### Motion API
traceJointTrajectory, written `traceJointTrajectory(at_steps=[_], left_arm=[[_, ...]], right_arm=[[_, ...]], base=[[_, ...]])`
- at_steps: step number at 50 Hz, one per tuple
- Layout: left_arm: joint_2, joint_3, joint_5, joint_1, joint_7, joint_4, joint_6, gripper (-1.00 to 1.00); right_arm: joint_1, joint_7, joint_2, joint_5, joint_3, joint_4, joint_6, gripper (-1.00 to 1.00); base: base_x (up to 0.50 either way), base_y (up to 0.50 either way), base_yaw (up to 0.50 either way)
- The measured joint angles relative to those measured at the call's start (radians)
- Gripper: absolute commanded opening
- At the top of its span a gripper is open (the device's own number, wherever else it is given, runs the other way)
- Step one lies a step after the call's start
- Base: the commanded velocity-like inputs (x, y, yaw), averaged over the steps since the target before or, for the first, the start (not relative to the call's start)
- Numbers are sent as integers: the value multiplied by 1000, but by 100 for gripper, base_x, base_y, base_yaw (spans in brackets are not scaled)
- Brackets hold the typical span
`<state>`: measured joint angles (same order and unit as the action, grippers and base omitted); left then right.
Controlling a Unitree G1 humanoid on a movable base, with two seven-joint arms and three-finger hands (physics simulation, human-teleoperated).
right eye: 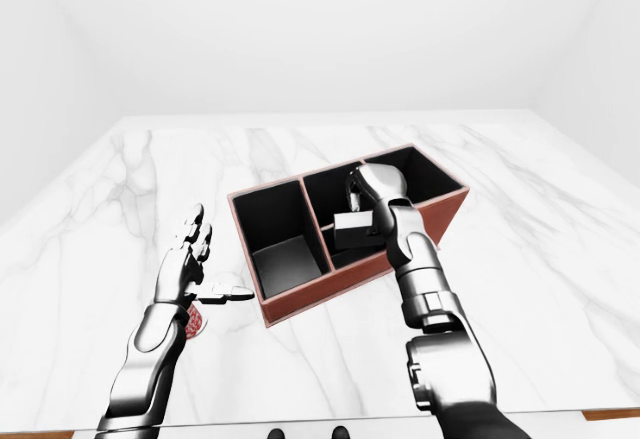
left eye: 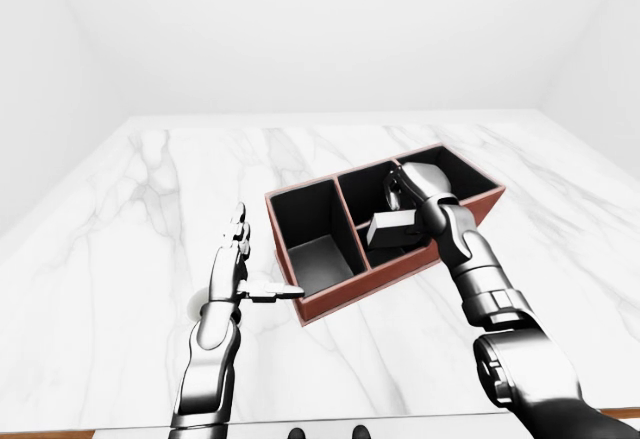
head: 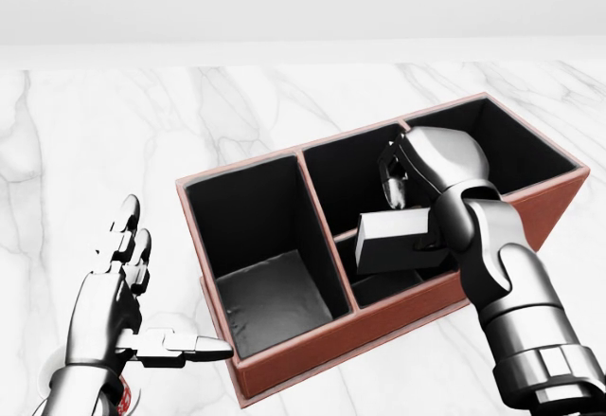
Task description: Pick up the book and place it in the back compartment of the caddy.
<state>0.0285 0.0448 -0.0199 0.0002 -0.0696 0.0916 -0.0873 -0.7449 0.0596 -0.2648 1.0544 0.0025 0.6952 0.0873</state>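
Fingers (head: 396,187) gripping one book (head: 398,239), one caddy (head: 312,340)

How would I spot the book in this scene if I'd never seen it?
Find the red-brown caddy with black compartments on the white marble table. The right robot hand reaches over its middle section, and the book is the pale grey block it holds there, tilted above the divider. It is the only light thing against the caddy's dark insides.

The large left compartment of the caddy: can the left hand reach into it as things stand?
Probably yes. The left hand hovers open just left of the caddy, and that compartment looks unoccupied; the right hand holds the book elsewhere.
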Motion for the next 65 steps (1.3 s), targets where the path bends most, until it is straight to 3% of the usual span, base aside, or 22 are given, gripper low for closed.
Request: traceJointTrajectory(at_steps=[26,58,59,60,61,65], left_arm=[[0,0,-4,-1,3,-4,0,100],[0,-1,-6,-3,6,-11,0,100],[0,-2,-6,-3,6,-10,0,100],[0,-2,-6,-3,6,-10,0,100],[0,-2,-6,-3,6,-9,0,100],[0,-2,-6,-2,6,-9,0,100]], right_arm=[[-14,-53,12,11,-2,62,0,-100],[-7,-154,39,48,53,158,0,-100],[-7,-155,39,48,53,160,0,-62],[-7,-157,39,49,53,161,0,38],[-7,-160,39,51,53,163,0,100],[-7,-170,38,55,51,166,0,100]], base=[[0,0,0],[0,0,0],[0,0,0],[0,0,0],[0,0,0],[0,0,0]])
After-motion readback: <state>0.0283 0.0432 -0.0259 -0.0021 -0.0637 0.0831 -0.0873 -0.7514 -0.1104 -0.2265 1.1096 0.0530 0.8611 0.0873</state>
